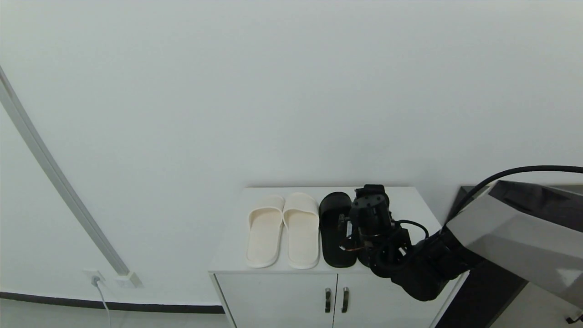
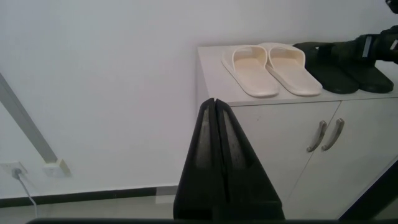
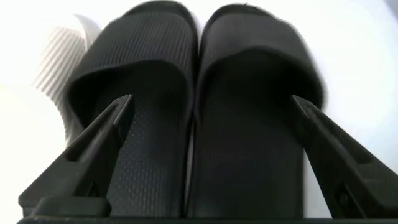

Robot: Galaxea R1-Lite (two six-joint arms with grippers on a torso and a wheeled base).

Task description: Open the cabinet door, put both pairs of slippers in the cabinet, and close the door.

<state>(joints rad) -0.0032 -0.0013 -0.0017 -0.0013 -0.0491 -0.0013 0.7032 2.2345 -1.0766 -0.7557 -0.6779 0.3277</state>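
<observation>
A white cabinet (image 1: 232, 248) stands against the wall, its two doors (image 2: 273, 140) closed and their handles (image 1: 336, 299) side by side. On its top lie a cream pair of slippers (image 1: 282, 230) and, to their right, a black pair (image 1: 334, 230). My right gripper (image 1: 366, 218) hangs open just over the black pair (image 3: 155, 68), one finger over each slipper, covering the right one in the head view. My left gripper (image 2: 215, 107) is shut on nothing, low, in front of the cabinet and left of it.
A slanted cable duct (image 1: 54, 177) runs down the wall to a socket with a plug (image 1: 94, 277) left of the cabinet. A dark piece of furniture (image 1: 483, 291) stands close against the cabinet's right side. Bare floor lies left of the cabinet.
</observation>
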